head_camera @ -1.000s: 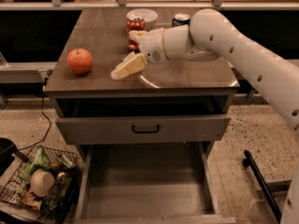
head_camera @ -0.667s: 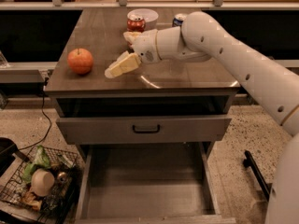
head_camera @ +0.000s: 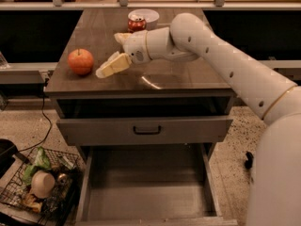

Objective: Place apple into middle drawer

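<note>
The apple (head_camera: 81,61), round and red-orange, sits on the left part of the dark countertop (head_camera: 164,79). My gripper (head_camera: 109,55) is just right of the apple, low over the countertop, open and empty, with one cream finger (head_camera: 113,66) pointing at the apple and apart from it. The middle drawer (head_camera: 150,199) is pulled out far below the counter, showing a bare grey floor and thin side walls with nothing in it. My white arm reaches in from the right.
A red soda can (head_camera: 136,23) and a white bowl (head_camera: 144,16) stand at the back of the counter. A shut drawer front with a dark handle (head_camera: 146,130) sits above the open drawer. A wire basket of items (head_camera: 37,187) stands on the floor at left.
My gripper has moved left along the countertop, closer to the apple. The apple and the drawer have not moved.
</note>
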Controlling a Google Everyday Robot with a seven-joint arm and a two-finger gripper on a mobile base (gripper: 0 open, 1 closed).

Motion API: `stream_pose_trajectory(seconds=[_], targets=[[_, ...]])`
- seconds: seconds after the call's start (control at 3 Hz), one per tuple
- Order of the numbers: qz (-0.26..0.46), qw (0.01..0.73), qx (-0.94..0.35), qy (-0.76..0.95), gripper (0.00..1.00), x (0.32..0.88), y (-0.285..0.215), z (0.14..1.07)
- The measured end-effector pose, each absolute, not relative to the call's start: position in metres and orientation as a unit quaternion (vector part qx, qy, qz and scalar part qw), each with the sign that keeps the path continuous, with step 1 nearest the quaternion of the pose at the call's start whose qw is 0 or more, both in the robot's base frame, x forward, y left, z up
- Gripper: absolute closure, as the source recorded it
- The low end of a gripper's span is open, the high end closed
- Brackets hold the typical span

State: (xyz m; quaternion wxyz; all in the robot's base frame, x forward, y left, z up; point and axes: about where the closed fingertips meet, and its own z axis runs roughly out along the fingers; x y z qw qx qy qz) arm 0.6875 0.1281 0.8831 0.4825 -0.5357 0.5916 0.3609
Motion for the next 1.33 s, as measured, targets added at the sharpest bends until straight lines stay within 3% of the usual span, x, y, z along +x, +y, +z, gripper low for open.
stream_pose_trajectory(seconds=[1.33], targets=[[0.398,0.454,-0.551,0.576,0.0,0.684,0.18,0.856]])
